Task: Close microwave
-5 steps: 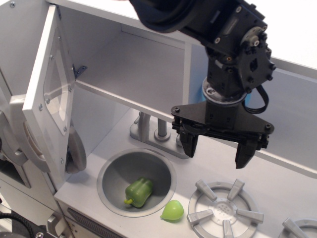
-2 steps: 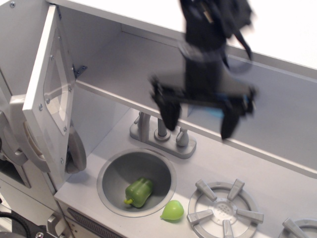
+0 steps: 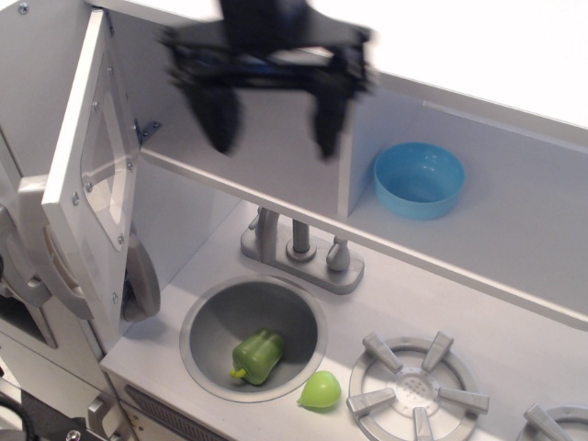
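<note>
At the upper left, the microwave [image 3: 96, 175] door stands swung open. The tool [image 3: 271, 129], blurred, hangs in front of the compartment, fingers apart, holding nothing. This looks like the approach; next it must get behind the door and push.

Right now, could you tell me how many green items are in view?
2. A green pepper lies in the sink; a lighter green piece sits on the counter, just beside the sink's rim. Others may be hidden behind the open door.
</note>
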Controlling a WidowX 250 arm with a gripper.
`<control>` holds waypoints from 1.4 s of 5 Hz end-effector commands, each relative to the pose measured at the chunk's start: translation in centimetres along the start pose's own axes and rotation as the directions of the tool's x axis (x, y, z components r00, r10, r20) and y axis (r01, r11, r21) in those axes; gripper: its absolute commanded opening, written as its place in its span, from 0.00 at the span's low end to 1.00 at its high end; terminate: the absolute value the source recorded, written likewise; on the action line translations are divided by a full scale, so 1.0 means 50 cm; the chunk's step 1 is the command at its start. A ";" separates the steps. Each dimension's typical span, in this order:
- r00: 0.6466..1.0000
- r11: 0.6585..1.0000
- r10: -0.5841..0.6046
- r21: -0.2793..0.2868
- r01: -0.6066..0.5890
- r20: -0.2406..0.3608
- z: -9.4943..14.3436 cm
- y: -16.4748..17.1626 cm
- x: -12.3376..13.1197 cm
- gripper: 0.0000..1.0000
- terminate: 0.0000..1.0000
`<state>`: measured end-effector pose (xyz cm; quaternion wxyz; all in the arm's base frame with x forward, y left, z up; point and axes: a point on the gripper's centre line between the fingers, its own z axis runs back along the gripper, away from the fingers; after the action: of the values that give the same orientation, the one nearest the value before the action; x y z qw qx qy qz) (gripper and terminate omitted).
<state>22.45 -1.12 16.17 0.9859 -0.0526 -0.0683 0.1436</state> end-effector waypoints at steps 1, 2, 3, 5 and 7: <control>0.996 1.000 0.016 -0.022 -0.014 0.083 0.052 0.126 0.016 1.00 0.00; 0.997 1.000 0.020 -0.012 -0.019 0.080 0.057 0.168 0.018 1.00 0.00; 0.997 0.999 0.030 0.021 -0.031 0.072 0.044 0.207 0.023 1.00 0.00; 0.995 0.996 0.056 0.061 -0.061 0.082 0.031 0.244 0.029 1.00 0.00; 0.989 0.988 0.101 0.109 -0.112 0.109 -0.004 0.243 0.033 1.00 0.00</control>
<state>20.74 10.62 13.98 0.9744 0.0030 -0.0956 0.2034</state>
